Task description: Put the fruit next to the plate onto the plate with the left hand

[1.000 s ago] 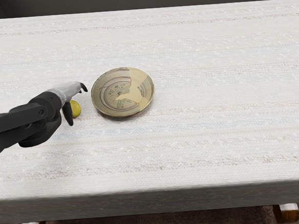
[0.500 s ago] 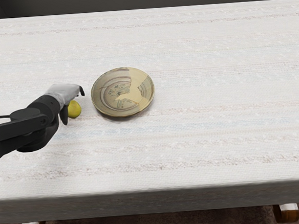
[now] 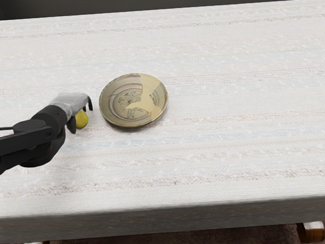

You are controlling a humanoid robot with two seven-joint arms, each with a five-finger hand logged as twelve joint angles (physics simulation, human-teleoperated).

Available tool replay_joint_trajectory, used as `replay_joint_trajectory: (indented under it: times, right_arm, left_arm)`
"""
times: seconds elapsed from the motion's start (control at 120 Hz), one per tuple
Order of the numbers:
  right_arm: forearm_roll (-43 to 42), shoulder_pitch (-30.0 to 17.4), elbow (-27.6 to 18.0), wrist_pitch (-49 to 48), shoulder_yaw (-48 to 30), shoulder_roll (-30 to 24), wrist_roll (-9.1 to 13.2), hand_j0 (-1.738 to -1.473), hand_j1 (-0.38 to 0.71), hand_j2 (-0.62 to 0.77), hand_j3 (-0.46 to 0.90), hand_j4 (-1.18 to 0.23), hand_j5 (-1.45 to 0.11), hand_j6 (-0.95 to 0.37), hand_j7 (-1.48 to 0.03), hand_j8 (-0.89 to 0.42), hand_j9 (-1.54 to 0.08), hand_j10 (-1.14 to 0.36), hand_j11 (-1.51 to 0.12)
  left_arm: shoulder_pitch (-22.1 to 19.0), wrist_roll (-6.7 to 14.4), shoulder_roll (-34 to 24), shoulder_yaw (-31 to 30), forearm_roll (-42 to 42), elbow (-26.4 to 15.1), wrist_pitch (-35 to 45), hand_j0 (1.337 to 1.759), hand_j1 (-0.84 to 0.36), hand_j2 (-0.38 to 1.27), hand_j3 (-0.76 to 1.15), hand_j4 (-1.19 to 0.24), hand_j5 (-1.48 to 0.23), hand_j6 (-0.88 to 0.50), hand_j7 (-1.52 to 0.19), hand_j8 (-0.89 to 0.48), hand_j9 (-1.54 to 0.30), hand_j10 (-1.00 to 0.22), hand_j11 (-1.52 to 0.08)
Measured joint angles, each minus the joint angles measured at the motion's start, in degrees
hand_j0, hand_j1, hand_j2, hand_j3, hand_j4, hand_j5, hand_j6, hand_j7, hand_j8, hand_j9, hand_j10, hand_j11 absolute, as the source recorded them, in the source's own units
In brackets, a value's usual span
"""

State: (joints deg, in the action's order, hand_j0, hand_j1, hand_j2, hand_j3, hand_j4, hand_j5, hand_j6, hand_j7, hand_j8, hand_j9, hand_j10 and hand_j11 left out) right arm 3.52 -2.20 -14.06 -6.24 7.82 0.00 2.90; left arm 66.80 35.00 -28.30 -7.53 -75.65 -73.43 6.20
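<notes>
Now that the left hand (image 3: 75, 106) has sunk lower at centre-left — fingers half-curled, caging but not yet gripping the yellow fruit (image 3: 82, 120) — the fruit still sits on the table (image 3: 237, 150) just left of the plate (image 3: 162, 102), so closing the grasp should come next.

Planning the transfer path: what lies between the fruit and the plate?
In the head view, only a narrow strip of bare table separates the fruit from the plate; the left hand covers the fruit's other side.
</notes>
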Motion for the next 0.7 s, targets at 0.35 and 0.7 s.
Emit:
replay_joint_trajectory:
  times: [0.35,0.7]
  right_arm:
    - [0.0,0.0,-0.1,0.0,0.0,0.0,0.0,-1.658,-0.33,0.0,0.0,-0.01,-0.02,-0.01,-0.02,-0.01,-0.02,-0.01,-0.02]
    - [0.0,0.0,-0.1,0.0,0.0,0.0,0.0,-1.658,-0.33,0.0,0.0,-0.01,-0.02,-0.01,-0.02,-0.01,-0.02,-0.01,-0.02]
  left_arm:
    - [-0.3,0.0,-0.1,-1.2,-1.2,-0.1,0.1,1.642,-0.32,0.11,0.18,-0.56,-0.81,-0.39,-0.83,-0.42,-0.83,-0.63,-0.83]
    - [0.6,0.1,-0.2,-1.2,-0.9,-0.1,0.1,1.644,-0.45,0.26,0.14,-0.33,-1.13,-0.17,-1.11,-0.22,-1.12,-0.8,-1.12]
